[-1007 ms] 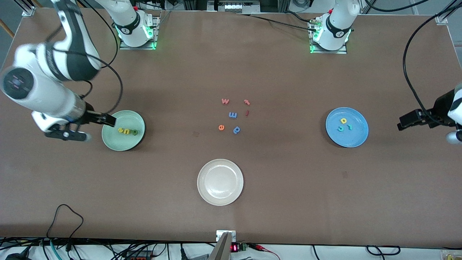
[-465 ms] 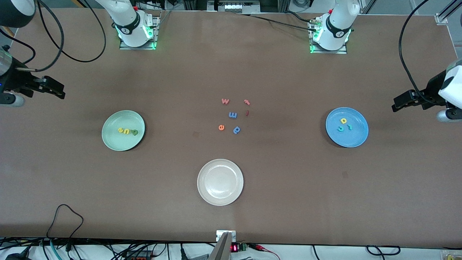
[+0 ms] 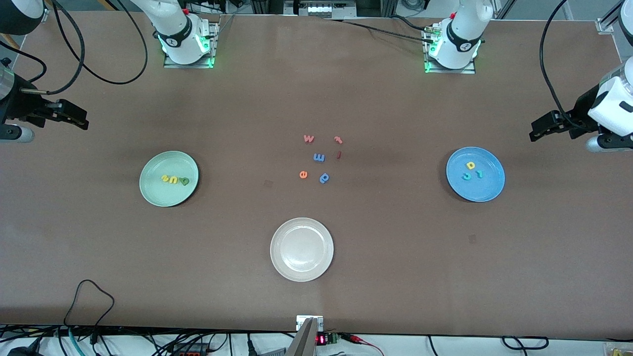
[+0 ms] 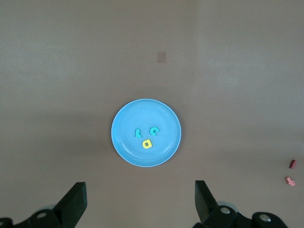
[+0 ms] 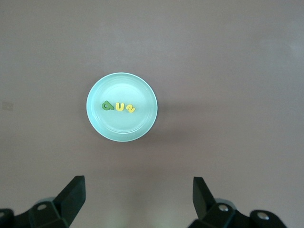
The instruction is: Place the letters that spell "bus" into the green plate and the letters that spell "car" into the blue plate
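brown table (image 3: 316, 89), sorted foam letters (image 3: 173, 180)

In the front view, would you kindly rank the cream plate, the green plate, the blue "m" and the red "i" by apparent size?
1. cream plate and green plate: look about alike, unranked
2. blue "m"
3. red "i"
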`<move>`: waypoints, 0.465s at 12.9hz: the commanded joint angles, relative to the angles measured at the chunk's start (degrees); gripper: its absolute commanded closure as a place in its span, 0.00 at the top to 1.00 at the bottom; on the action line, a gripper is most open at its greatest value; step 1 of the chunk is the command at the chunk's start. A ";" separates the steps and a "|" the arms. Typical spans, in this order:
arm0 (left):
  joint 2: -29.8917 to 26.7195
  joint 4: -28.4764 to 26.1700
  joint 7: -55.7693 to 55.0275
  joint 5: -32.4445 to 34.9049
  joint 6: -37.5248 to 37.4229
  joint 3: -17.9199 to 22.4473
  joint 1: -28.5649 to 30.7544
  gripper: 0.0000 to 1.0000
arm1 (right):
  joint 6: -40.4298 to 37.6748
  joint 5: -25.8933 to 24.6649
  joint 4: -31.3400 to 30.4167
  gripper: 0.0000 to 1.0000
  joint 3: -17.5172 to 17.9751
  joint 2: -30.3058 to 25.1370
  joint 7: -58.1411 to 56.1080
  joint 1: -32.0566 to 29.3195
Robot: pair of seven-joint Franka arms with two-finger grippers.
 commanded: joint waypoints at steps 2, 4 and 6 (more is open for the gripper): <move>-1.87 -1.39 0.99 -0.15 -0.65 -0.07 0.15 1.00 | -1.47 1.06 1.15 1.00 0.47 0.01 -0.45 0.07; -1.95 -1.47 0.99 -0.06 -0.83 -0.08 0.23 1.00 | -1.73 1.14 1.32 1.00 0.47 0.27 -0.89 -0.02; -2.04 -1.30 0.99 -0.06 -1.44 -0.08 0.15 1.00 | -1.82 1.50 1.41 1.00 0.38 0.36 -0.71 -0.10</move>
